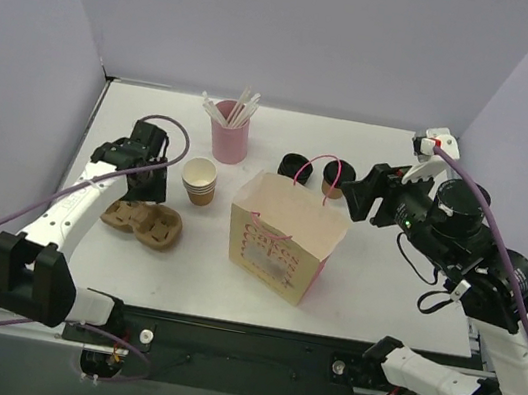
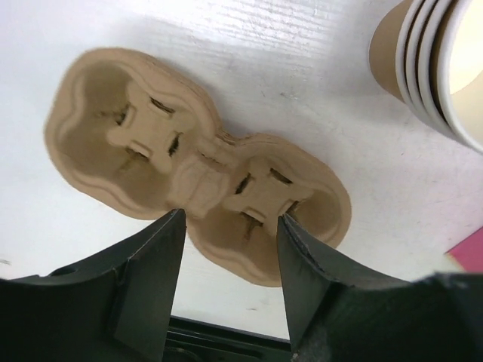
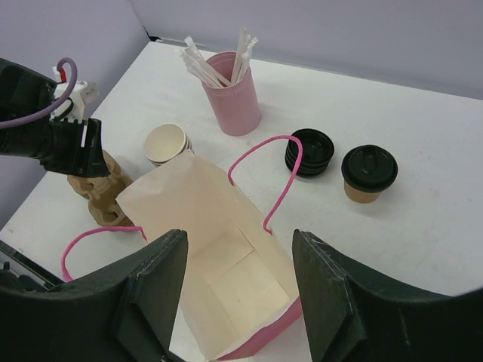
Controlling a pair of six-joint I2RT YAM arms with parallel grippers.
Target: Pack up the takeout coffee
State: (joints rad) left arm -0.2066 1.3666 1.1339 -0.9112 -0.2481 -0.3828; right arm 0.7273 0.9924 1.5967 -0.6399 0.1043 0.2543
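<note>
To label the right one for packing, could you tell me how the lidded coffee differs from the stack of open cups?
The takeout coffee is capped in black; the cup stack is open, cream inside. The takeout coffee is one cup; the cup stack is several nested. The takeout coffee stands beside the spare lids; the cup stack, near the carrier. Both are upright brown paper.

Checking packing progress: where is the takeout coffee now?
In the right wrist view, the takeout coffee stands upright, lid on, just right of the stacked black lids, beyond the open paper bag.
</note>
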